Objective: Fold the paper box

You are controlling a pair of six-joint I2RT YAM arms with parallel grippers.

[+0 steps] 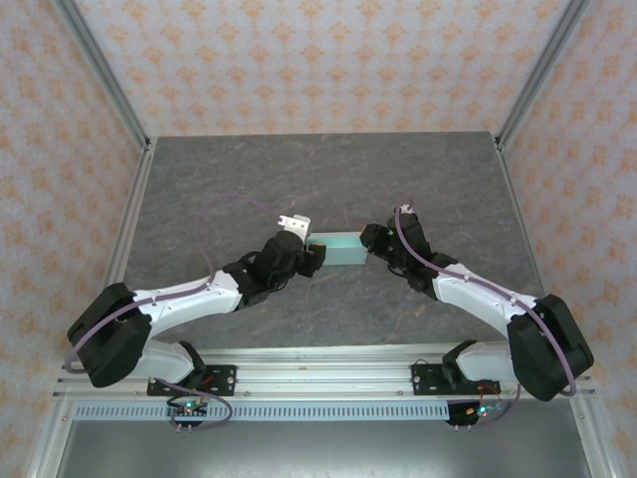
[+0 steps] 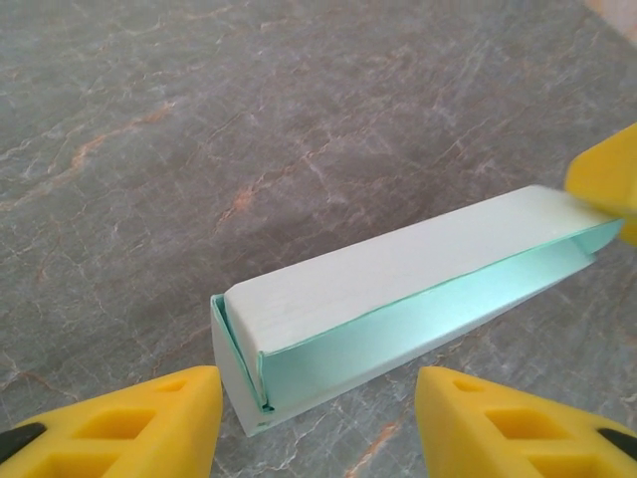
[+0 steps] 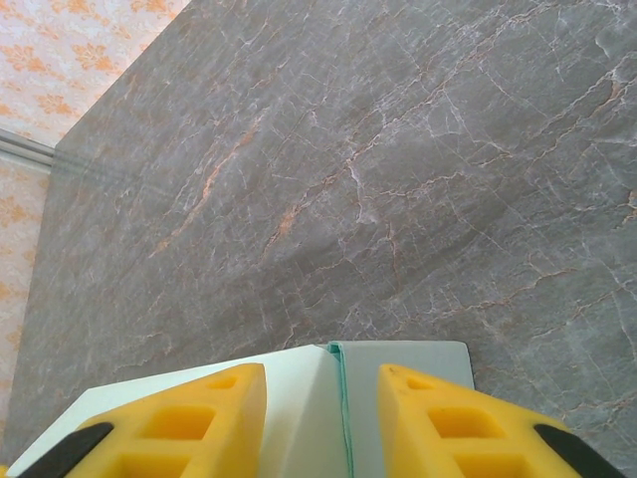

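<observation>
Okay, pale mint-teal card paper box sits mid grey marbled tabletop; right pincer part open at its right end, left pincer apart, straddling left end. Best: right steadies, left presses end flap squarely.

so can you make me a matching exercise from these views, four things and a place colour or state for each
Things:
1. paper box
2. left gripper
3. right gripper
4. table

Descriptions:
a. grey, marbled with pale veins
b. at the box's right end in the top view
c. pale mint, long and folded, lying between the two grippers
d. jaws apart, wider than the box end that sits between them

Pairs: 1-c, 2-d, 3-b, 4-a
</observation>
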